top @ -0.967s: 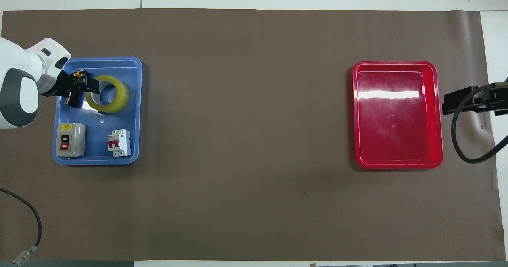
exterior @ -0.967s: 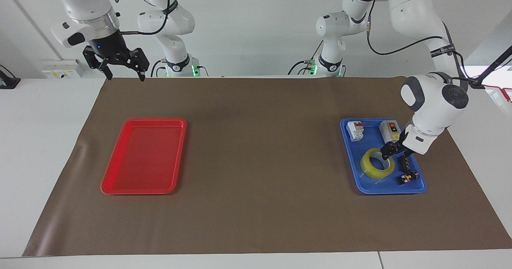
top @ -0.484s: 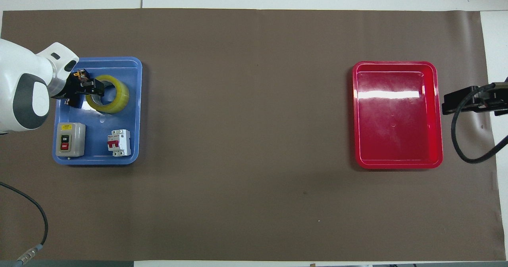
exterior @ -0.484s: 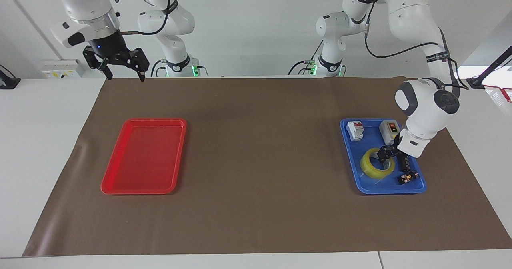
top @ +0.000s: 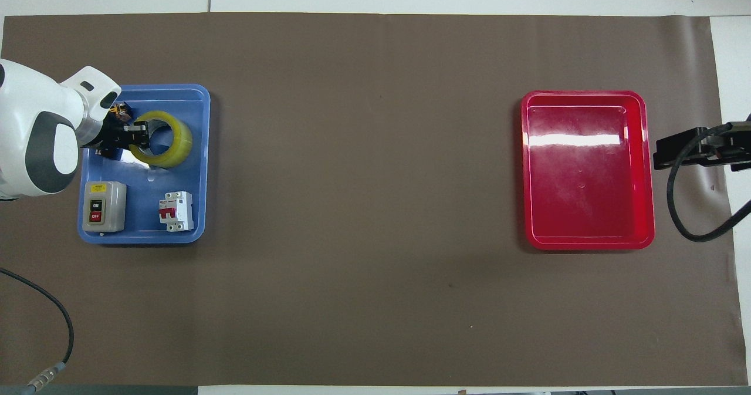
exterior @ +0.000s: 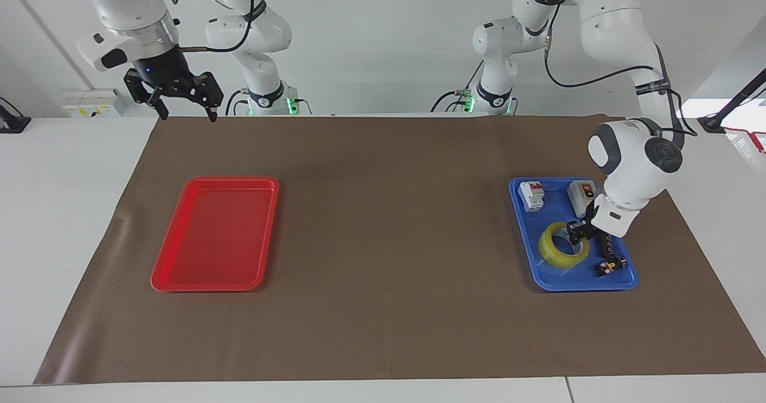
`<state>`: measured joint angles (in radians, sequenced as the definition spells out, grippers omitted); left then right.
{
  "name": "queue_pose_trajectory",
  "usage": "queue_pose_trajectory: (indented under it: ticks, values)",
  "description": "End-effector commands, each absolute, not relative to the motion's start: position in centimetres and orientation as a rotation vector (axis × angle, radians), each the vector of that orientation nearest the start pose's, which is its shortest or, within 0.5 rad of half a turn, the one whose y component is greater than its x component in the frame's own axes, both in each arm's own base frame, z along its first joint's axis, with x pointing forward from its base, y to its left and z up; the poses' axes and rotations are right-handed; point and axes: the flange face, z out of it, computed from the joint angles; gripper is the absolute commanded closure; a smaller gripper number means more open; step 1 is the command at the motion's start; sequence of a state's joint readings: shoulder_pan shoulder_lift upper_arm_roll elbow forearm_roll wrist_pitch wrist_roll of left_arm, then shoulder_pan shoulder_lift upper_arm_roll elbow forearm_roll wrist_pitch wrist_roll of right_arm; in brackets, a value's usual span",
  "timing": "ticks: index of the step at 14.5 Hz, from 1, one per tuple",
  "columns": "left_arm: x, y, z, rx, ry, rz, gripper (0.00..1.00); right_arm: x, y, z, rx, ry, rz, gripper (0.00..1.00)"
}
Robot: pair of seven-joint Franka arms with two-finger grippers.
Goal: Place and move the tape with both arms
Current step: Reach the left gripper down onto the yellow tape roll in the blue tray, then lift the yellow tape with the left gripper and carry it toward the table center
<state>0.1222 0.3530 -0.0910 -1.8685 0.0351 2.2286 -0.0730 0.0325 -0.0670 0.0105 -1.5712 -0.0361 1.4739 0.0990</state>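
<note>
The tape (exterior: 553, 254) is a translucent yellow roll lying flat in the blue tray (exterior: 583, 285) at the left arm's end of the table. It also shows in the overhead view (top: 173, 142), in the tray (top: 202, 166). My left gripper (exterior: 578, 232) is low on the roll, closing, astride the wall on the side toward the left arm's end, with one finger in the core; in the overhead view the gripper (top: 136, 135) covers that wall. My right gripper (exterior: 185, 111) waits open, high over the right arm's end of the table, by the red tray (exterior: 206, 287).
The blue tray also holds a grey ON/OFF switch box (top: 104, 206), a white circuit breaker (top: 177, 210) and small black parts (exterior: 609, 265). The red tray (top: 587, 244) holds nothing. A brown mat (top: 375, 207) covers the table.
My left gripper has come down and moved a little toward the table's middle, from beside the roll to astride its wall. The right arm has not moved.
</note>
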Motion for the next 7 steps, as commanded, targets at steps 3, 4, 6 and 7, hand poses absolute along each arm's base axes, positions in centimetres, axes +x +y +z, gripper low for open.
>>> queue_pose_trajectory:
  ticks: [3, 4, 6, 7]
  values:
    - [64.7, 0.8, 38.3, -3.124, -0.183, 0.044, 1.00, 51.7, 1.6, 65.4, -3.156, 0.060, 0.052, 0.00]
    - [65.2, 0.2, 41.0, -3.131, -0.209, 0.077, 1.00, 51.7, 1.6, 65.3, -3.156, 0.060, 0.054, 0.00]
    - [65.5, -3.3, 45.4, -3.131, -0.270, 0.128, 1.00, 51.7, 1.6, 65.4, -3.156, 0.060, 0.052, 0.00]
    - [65.1, -6.6, 46.3, -3.116, -0.319, 0.153, 1.00, 51.7, 1.6, 65.3, -3.156, 0.060, 0.054, 0.00]
